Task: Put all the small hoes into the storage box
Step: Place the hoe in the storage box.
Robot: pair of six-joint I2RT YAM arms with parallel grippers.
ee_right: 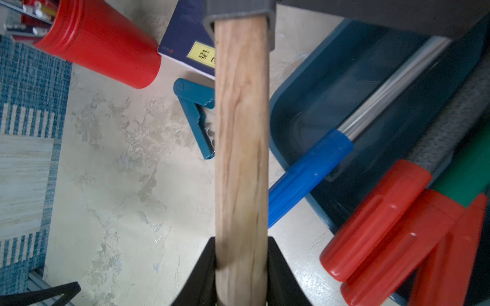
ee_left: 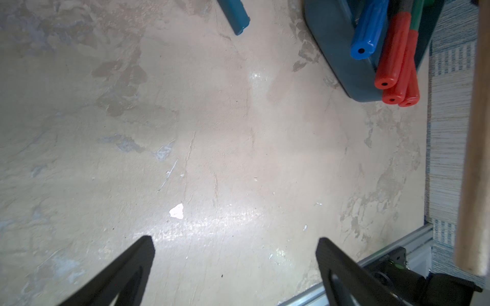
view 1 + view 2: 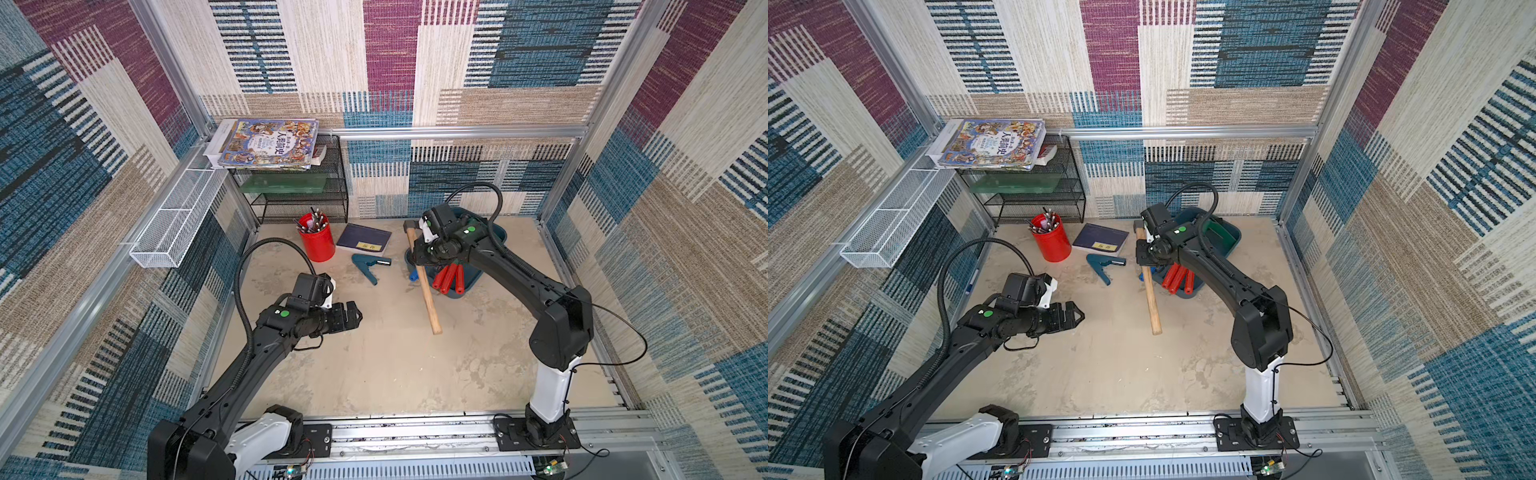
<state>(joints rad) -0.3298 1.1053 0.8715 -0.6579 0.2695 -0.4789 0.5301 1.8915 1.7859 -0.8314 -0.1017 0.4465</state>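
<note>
The small hoe (image 3: 428, 299) has a long pale wooden handle and a dark metal head (image 3: 409, 226). My right gripper (image 1: 241, 246) is shut on the handle near the head, and the free end slants out over the floor in both top views (image 3: 1152, 299). The head hangs just beside the left edge of the storage box (image 3: 496, 237), a teal-blue tray at the back right. The tray (image 1: 291, 106) holds red-handled tools (image 1: 384, 217) and a blue-handled tool (image 1: 310, 169), their grips sticking out over the rim. My left gripper (image 3: 355, 316) is open above bare floor, holding nothing (image 2: 236, 243).
A red pen cup (image 3: 318, 243), a navy notebook (image 3: 363, 239) and a teal hand tool (image 3: 370, 266) lie left of the box. A black mesh shelf (image 3: 299, 195) with books stands at the back left, a white wire basket (image 3: 178, 220) on the left wall.
</note>
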